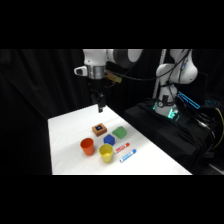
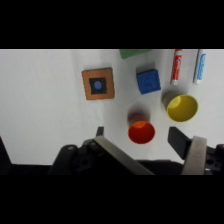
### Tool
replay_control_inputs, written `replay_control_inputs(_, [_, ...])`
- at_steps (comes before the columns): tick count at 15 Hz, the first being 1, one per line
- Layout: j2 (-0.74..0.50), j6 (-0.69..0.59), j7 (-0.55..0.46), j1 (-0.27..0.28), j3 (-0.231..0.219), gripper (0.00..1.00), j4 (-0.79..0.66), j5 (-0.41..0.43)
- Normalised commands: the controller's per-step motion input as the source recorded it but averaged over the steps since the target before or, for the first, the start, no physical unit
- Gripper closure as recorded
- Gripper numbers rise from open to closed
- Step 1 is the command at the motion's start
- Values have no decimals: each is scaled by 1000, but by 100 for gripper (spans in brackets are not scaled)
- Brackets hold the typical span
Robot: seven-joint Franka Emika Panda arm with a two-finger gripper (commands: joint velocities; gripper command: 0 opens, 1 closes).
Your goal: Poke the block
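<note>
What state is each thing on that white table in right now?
Brown wooden square block with dark blue patch: flat, untouched.
Plain blue block: resting on the table, free.
Orange cup: upright, open top.
Yellow cup: upright, looks empty.
Red marker: lying flat.
Blue marker: lying flat.
Tool: open, holding nothing.

— What sort of place is this?
— A robot lab: black curtains [image 1: 40, 80] hang behind the gripper [image 1: 100, 107], a white table [image 1: 67, 150] lies below it, and cabled black equipment [image 1: 175, 127] sits beside it, at the arm's base.
</note>
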Motion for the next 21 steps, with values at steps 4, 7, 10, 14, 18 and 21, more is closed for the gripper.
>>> replay_control_inputs(4, [36, 6, 32, -49, -18, 0, 51, 23])
replay_control_inputs(7, [36, -8, -14, -92, -67, 0, 94, 79])
replay_control_inputs(10, [29, 0, -24, -93, -72, 25, 107, 114])
replay_control_inputs(14, [67, 7, -17, -72, -57, 53, 136, 147])
replay_control_inputs(18, [108, 33, -24, -49, -36, 84, 136, 151])
replay_control_inputs(21, [139, 113, -42, -36, -24, 99, 93, 156])
